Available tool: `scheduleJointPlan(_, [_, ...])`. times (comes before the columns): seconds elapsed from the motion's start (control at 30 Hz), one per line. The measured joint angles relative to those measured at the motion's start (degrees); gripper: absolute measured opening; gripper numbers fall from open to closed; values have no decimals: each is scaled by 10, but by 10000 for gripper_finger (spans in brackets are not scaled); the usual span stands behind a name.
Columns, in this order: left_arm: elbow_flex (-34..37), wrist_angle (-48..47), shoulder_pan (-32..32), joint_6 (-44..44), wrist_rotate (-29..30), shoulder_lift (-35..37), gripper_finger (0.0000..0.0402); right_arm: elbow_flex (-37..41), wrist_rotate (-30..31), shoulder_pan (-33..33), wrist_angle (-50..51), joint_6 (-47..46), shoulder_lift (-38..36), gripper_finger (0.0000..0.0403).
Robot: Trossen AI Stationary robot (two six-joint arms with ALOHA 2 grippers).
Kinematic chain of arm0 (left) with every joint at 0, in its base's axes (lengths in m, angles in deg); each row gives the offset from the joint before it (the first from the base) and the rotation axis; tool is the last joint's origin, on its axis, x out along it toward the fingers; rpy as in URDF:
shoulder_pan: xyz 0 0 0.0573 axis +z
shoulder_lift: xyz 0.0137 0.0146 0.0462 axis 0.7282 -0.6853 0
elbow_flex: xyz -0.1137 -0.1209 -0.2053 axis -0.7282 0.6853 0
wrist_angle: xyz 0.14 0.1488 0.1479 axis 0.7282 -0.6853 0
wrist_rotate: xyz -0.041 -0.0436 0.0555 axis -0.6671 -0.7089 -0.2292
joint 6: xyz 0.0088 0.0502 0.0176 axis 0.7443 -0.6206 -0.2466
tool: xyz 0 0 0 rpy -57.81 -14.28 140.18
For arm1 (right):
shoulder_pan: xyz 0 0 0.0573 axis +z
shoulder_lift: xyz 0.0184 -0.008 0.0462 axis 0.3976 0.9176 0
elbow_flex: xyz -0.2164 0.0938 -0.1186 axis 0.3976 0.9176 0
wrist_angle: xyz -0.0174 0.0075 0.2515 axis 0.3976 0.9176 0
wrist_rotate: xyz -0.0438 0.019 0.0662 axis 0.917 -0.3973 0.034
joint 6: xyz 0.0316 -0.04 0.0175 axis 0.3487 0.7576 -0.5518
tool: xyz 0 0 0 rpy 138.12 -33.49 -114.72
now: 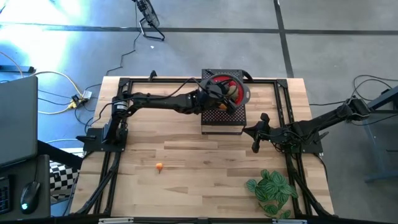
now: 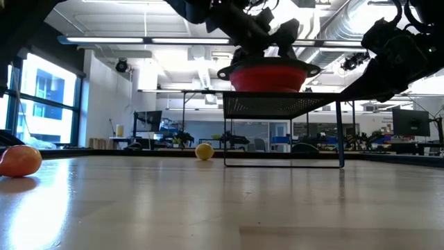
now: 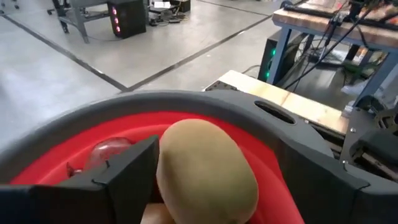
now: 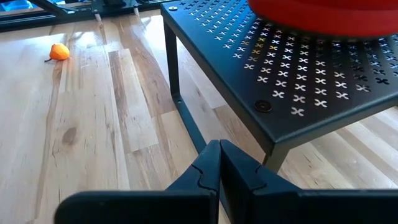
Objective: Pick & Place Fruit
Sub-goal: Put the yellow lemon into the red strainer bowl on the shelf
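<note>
Left gripper (image 1: 225,93) over the red bowl (image 1: 242,89), spread around a brownish-green fruit (image 3: 205,171). Right gripper (image 4: 219,163) clenched, empty. Still to collect: orange fruit (image 1: 159,166) near the tabletop's front edge, yellow fruit (image 2: 204,151)

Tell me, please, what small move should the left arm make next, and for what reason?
Probably lift the left end effector straight up, out of the red bowl. The brownish-green fruit already sits over the bowl between its fingers, which look spread, so it seems released. An orange fruit waits on the table.
</note>
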Motion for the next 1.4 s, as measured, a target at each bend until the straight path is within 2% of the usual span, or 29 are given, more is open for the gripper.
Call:
scheduleJointPlan(0.3, [0, -7, 0, -80, 0, 71, 302, 0, 0, 0, 0, -1, 0, 2])
scheduleJointPlan(0.5, [0, -42, 0, -85, 1, 112, 298, 0, 0, 0, 0, -1, 0, 2])
scheduleJointPlan(1.4, [0, -87, 0, -81, -18, 112, 298, 0, 0, 0, 0, -2, 0, 2])
